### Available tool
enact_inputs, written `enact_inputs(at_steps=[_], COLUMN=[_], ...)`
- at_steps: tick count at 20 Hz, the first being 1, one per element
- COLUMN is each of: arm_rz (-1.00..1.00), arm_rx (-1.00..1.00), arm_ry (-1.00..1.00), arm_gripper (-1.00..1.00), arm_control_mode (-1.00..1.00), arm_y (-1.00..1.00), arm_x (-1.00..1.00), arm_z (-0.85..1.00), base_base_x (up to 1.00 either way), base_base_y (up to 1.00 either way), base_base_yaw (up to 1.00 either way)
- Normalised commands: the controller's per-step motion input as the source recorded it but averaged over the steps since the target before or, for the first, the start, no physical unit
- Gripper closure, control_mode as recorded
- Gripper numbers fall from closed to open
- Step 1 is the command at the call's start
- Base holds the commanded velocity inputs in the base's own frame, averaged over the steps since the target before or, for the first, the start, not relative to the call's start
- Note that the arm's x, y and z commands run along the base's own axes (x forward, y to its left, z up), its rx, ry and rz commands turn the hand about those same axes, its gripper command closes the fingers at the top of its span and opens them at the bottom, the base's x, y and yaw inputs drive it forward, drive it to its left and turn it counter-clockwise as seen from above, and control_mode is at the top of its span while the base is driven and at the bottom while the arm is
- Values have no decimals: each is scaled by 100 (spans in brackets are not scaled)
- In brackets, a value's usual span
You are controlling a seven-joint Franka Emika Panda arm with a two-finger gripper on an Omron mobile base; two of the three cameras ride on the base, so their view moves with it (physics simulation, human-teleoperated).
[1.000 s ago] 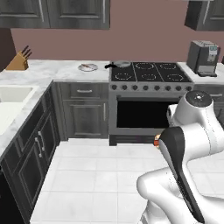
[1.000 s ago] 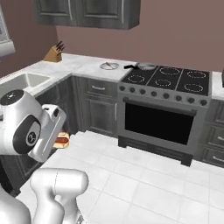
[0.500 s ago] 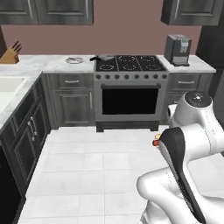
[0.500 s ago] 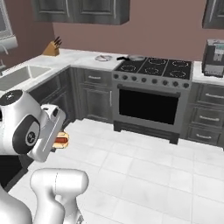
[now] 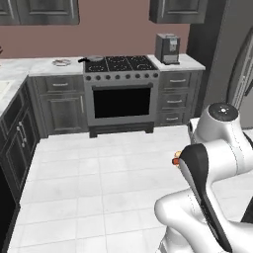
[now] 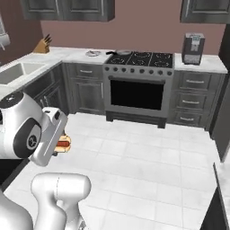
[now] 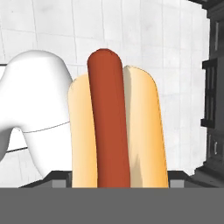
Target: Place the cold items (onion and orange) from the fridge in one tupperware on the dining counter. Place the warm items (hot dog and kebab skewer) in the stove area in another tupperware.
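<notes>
Red sausage in a soft yellow bun: that is the hot dog (image 7: 114, 127), and it sits in the hand (image 7: 118, 177), low down by the robot's own body and high over the white floor (image 5: 99, 178). You can see its end peeking out beside the arm from the left base view (image 5: 175, 160) and from the right base view (image 6: 63, 143).

The hand is closed on the bun near its bottom end, with the rest sticking out away from the hand.

I think the hot dog is light and squashy. The bun will dent if it is squeezed hard, and the sausage looks smooth, so it could slip out of the bun. Holding the bun across its fat sides seems best, and a hold nearer the middle would keep it from tipping.

The stove (image 5: 121, 96) stands well apart, across the floor, with the counter (image 5: 44, 65) beside it.
</notes>
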Motion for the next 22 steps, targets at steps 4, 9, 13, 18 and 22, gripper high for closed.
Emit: enact_inputs(at_steps=[4, 9, 13, 18, 22], arm_rz=[0, 0, 0, 0, 0], arm_rx=[0, 0, 0, 0, 0], arm_ry=[0, 0, 0, 0, 0], arm_gripper=[100, 100, 100, 100, 100], arm_control_mode=[100, 100, 100, 100, 100], arm_y=[0, 0, 0, 0, 0], arm_x=[0, 0, 0, 0, 0], arm_z=[0, 0, 0, 0, 0], base_base_x=[-100, -100, -100, -100, -100], base_base_y=[-26, -33, -41, -50, -56], base_base_yaw=[-26, -27, -29, -26, -19])
